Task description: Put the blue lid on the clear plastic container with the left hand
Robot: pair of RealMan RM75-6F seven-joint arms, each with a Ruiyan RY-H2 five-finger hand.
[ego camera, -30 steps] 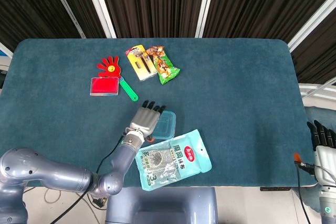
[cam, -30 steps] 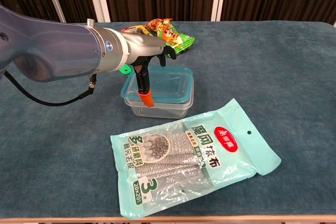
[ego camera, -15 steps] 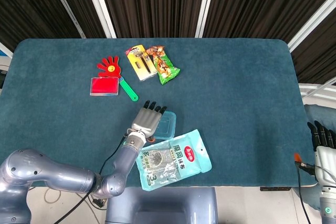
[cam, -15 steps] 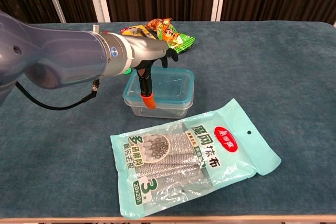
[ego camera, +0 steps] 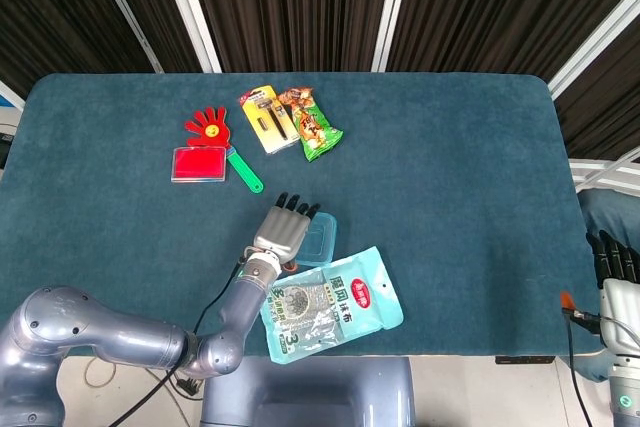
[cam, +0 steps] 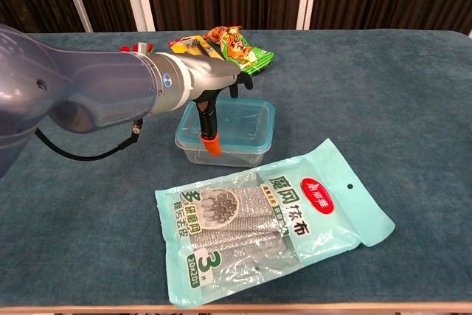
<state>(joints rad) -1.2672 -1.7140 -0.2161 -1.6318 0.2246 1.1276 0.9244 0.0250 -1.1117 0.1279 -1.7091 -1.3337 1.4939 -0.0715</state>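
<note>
The blue lid (ego camera: 320, 238) (cam: 241, 119) lies level on the clear plastic container (cam: 227, 154) near the table's front, left of centre. My left hand (ego camera: 283, 229) (cam: 209, 81) lies over the lid's left part and holds it. Its fingers reach past the far rim, and the orange-tipped thumb (cam: 212, 143) hangs down in front of the near rim. My right hand (ego camera: 614, 265) shows only in the head view, off the table's right edge, with its fingers straight and nothing in them.
A teal scrubber packet (ego camera: 331, 304) (cam: 270, 215) lies just in front of the container. At the back left are a red hand-shaped clapper (ego camera: 206, 127), a red card (ego camera: 198, 164), a yellow blister pack (ego camera: 266, 118) and a snack bag (ego camera: 313, 125) (cam: 234, 46).
My left hand has slid a little to the right with the lid. The lid sat offset on the container and now lines up with its rim. The right hand has not moved.
</note>
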